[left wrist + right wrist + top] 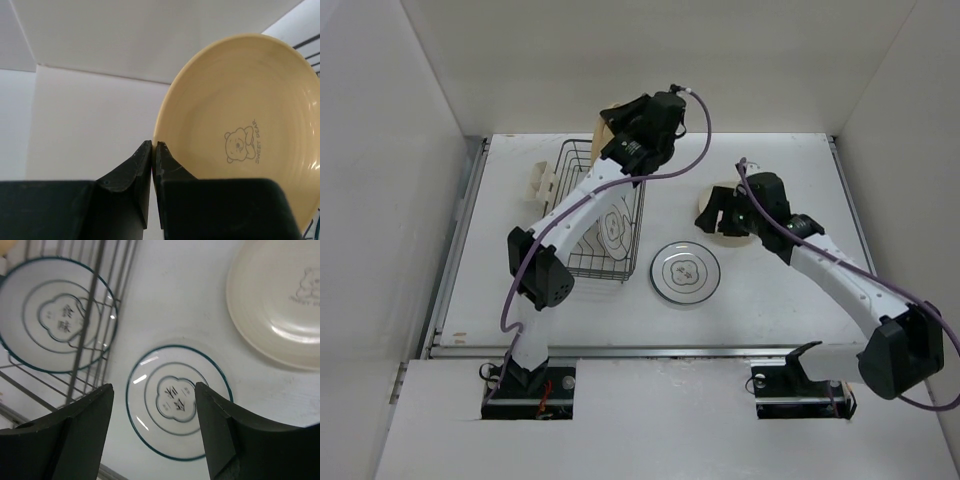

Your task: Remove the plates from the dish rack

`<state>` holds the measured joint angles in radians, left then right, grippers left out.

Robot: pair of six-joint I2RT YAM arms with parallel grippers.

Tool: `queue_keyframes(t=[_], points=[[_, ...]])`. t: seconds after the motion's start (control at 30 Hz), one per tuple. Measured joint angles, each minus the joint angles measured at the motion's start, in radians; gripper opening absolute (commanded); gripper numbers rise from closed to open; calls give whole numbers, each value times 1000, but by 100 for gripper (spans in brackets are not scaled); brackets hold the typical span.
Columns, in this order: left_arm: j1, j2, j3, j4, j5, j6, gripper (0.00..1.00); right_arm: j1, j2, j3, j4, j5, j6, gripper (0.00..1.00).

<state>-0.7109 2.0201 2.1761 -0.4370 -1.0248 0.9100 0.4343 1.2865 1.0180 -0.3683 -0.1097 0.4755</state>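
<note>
My left gripper (154,146) is shut on the rim of a yellow-tan plate (240,115) with a bear print. In the top view that gripper (620,140) holds the plate (606,124) upright over the far end of the black wire dish rack (563,170). A white plate with dark rings (616,233) leans in the rack and also shows in the right wrist view (55,315). A second ringed plate (686,272) lies flat on the table, below my open, empty right gripper (153,387). A cream plate (280,305) lies flat under the right wrist (720,215).
The rack's cream-coloured piece (542,181) sticks out on its left side. White walls close in the table on the left, back and right. A metal rail (650,351) runs along the table's near edge.
</note>
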Motion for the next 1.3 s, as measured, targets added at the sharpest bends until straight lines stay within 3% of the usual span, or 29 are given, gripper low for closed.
queue_keyframes(t=[0.13,0.27,0.47,0.63,0.77,0.83,0.87,0.93,0.97,1.3], points=[[8,2,80,-5,35,-31,0,0,-9,7,108,-15,13,79],[35,2,184,-87,145,-195,0,-1,20,43,193,-30,44,80],[119,-37,266,-320,523,-480,0,-59,100,94,355,-119,136,80],[178,-98,173,-446,849,-636,0,-93,182,106,438,-193,177,80],[188,-106,108,-499,1028,-714,0,-93,247,116,457,-223,188,80],[190,-106,93,-517,1096,-742,0,-93,280,121,461,-235,192,71],[190,-106,91,-521,1124,-753,0,-93,295,123,465,-242,192,52],[190,-106,91,-527,1159,-766,0,-93,319,126,471,-264,195,29],[190,-106,91,-528,1167,-771,0,-95,326,127,474,-274,200,2],[218,-102,91,-514,1174,-769,0,-128,283,105,512,-392,196,0]])
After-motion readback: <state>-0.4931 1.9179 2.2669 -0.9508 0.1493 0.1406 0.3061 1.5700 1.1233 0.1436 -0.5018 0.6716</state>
